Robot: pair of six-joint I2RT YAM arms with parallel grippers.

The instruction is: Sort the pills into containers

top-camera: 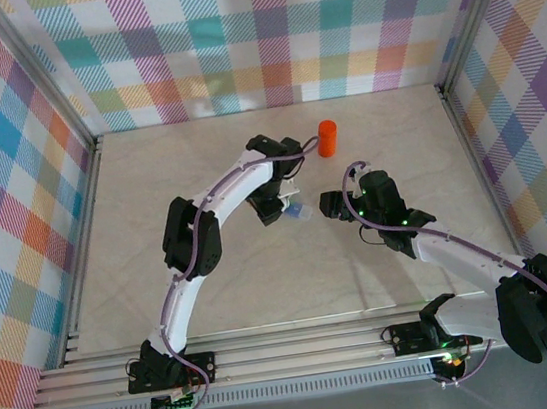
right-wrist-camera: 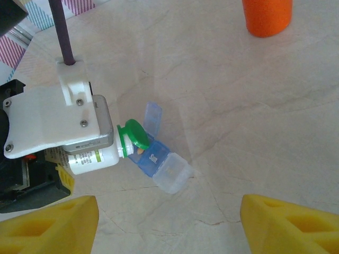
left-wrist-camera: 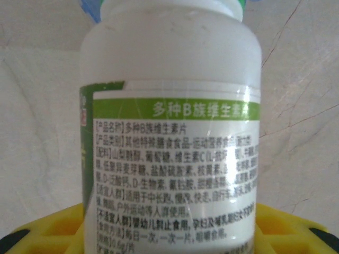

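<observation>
My left gripper is shut on a white pill bottle with a green label, its yellow fingers on either side of the body. The bottle lies tipped on its side, its green flip cap open over the blue compartment of a small pill box. A yellowish pill shows at the bottle's mouth, over that compartment. The box's blue lid stands up, and a clear compartment adjoins it. My right gripper hovers open to the right of the box with nothing between its fingers.
An orange cylindrical container stands upright on the beige table behind the pill box. Checked walls and metal rails enclose the table on the left, the right and the far side. The two grippers sit close together at the table's middle.
</observation>
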